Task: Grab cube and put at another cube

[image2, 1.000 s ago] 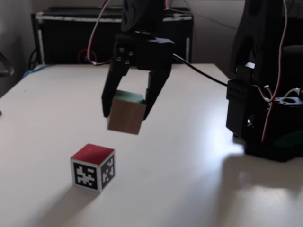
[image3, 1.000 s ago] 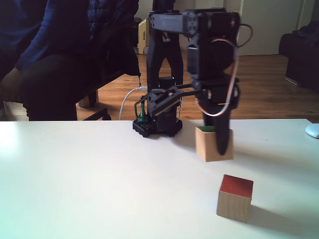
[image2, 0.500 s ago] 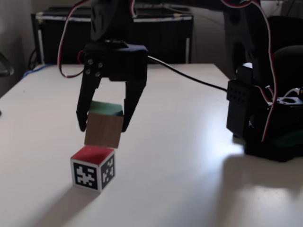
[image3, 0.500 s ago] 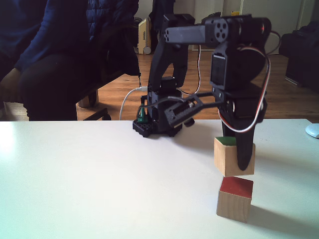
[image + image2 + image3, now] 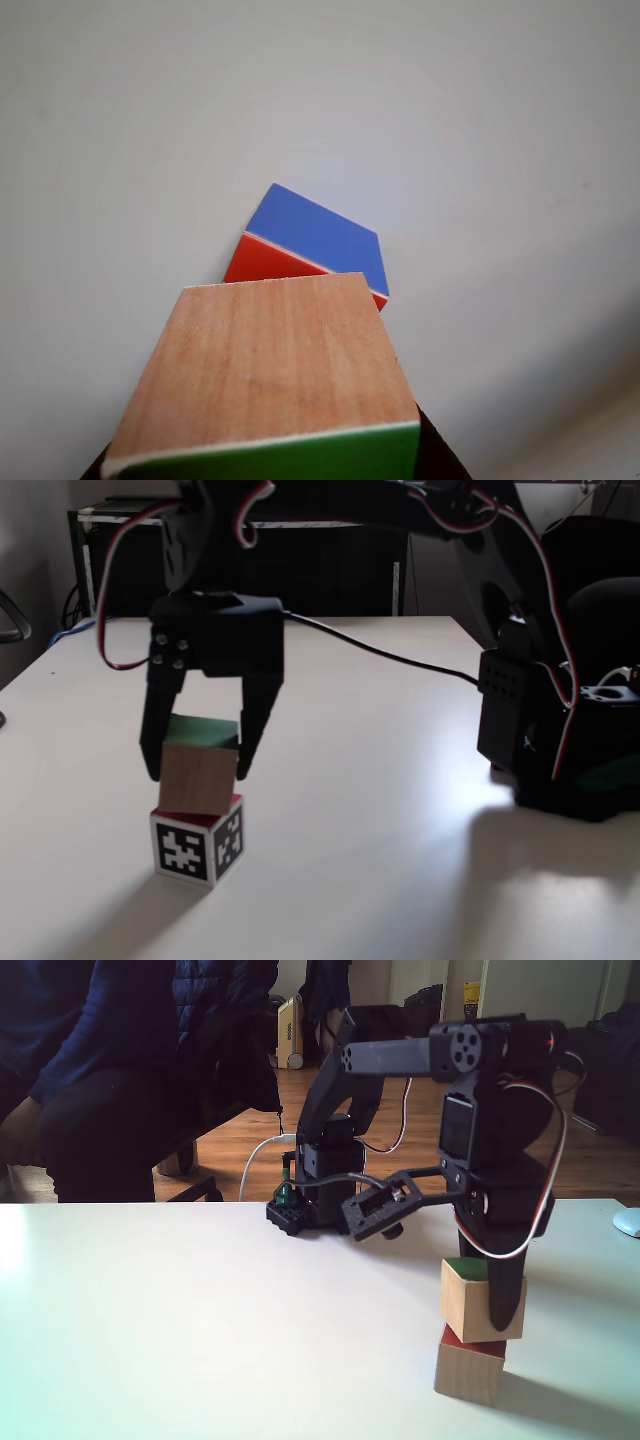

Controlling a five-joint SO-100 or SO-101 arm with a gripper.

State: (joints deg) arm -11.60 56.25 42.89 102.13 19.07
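The gripper (image 5: 197,773) clamps the wooden cube (image 5: 198,777) between its black fingers (image 5: 154,730), green face up, resting on the red top of the smaller cube (image 5: 198,842) with patterned sides. The white table (image 5: 380,880) is otherwise bare beside the arm's base (image 5: 315,1210); a seated person (image 5: 110,1070) is behind it.

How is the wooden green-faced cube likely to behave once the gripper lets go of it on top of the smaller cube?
The cube looks rigid, flat-faced wood, so it should sit rather than roll. It looks tilted and offset on the smaller cube, so it may tip or slide off. Its smooth faces could slip in the gripper.
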